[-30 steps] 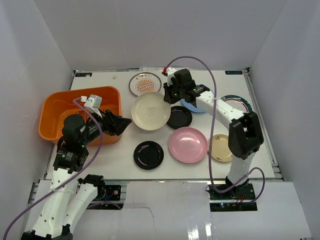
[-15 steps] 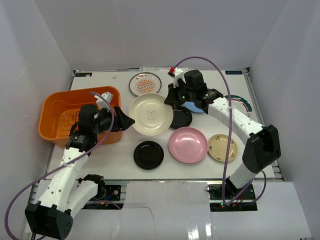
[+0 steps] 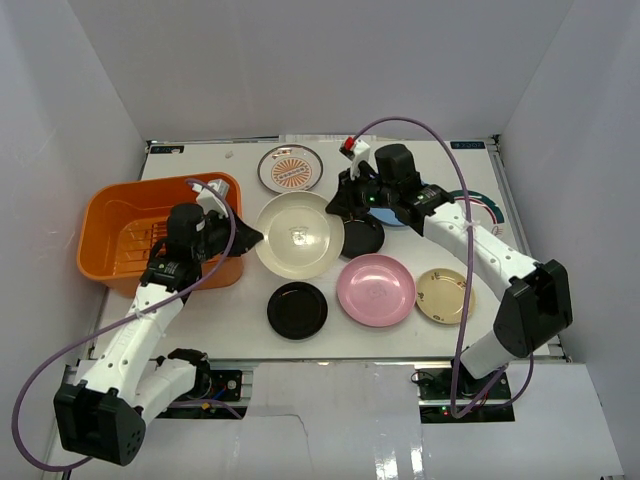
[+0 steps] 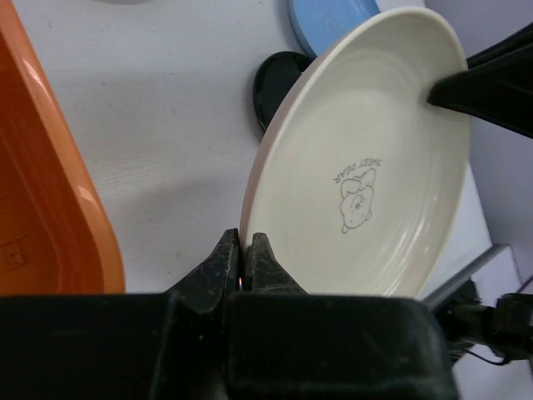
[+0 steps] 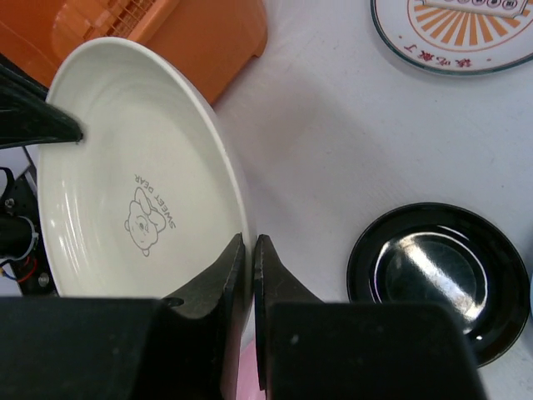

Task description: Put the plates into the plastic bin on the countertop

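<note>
A cream plate (image 3: 298, 235) with a small bear print hangs tilted above the countertop (image 3: 232, 292), just right of the orange plastic bin (image 3: 110, 215). My left gripper (image 3: 252, 236) is shut on its left rim (image 4: 246, 250). On the opposite rim, my right gripper (image 3: 338, 208) is shut as well (image 5: 248, 250). Both wrist views show the cream plate (image 4: 358, 167) (image 5: 133, 192) with the other gripper's finger at its far edge. The bin (image 4: 50, 167) (image 5: 200, 33) is beside it in both.
More plates lie on the countertop: a sunburst plate (image 3: 290, 167), a black plate (image 3: 360, 238) under the right arm, a second black plate (image 3: 297, 310), a pink plate (image 3: 375, 290), a tan-gold plate (image 3: 445, 295) and a light blue plate (image 4: 329, 17). A green-rimmed plate (image 3: 482, 205) lies at the right.
My left gripper reached to the cream plate's left rim and closed on it. The right arm carried the plate slightly left and nearer, still gripping it.
</note>
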{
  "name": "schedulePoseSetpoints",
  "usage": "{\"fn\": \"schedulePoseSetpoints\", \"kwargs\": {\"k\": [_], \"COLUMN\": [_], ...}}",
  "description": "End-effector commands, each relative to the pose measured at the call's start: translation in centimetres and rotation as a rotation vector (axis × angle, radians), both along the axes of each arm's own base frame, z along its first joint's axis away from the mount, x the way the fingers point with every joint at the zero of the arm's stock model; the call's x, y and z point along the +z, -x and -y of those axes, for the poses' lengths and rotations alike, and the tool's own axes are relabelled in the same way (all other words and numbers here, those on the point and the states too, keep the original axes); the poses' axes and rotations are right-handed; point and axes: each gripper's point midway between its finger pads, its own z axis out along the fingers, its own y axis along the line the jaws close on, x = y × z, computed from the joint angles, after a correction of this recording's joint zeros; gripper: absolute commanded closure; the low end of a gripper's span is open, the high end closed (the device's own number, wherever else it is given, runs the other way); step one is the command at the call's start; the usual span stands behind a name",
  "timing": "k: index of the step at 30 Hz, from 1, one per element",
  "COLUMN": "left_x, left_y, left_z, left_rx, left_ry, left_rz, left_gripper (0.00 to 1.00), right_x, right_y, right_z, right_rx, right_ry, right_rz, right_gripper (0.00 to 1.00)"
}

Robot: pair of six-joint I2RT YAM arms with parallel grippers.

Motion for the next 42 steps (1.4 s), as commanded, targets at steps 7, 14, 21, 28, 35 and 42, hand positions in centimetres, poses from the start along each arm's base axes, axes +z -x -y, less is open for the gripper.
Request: {"fn": "schedulePoseSetpoints", "kwargs": {"k": [7,14,21,28,35,42], "left_x": [5.9,7.8,5.3,-0.5,-4.2,-7.9], "left_y": [-2.3,-5.7,-6.0,-3.4,-1.2,-1.8], "left_z": [-1.2,-7.2,-18.3,-25.6,-27.7,-27.4], "left_rx": [0.109,0.401,0.803,1.104,1.222,1.19], "left_ry": [-0.007,0.011,0.018,0.024,-0.074,-0.084], "left_rz": [0.133,0.1,0.013,-0.114,-0.181,-0.287], "left_gripper": [1.0,1.0,1.0,1.0,1.0,0.94], "right_x": [4.1,4.4,1.8,-2.7,-5.4,-10.8], "right_y": [1.2,1.6,0.7,-1.7,-5.6,-9.4], "right_z": [0.4,4.9,10.7,17.7,23.1,24.4], "right_rx": [-0.014,-0.187,-0.407,-0.713,-0.981,-1.065], "right_ry": [-0.104,-0.113,-0.069,0.005,0.043,0.08], "right_rz": [0.074,0.111,0.123,0.077,0.062,-0.073], "right_gripper": [0.44,0.15,0.22,0.33,0.33,0.3]}}
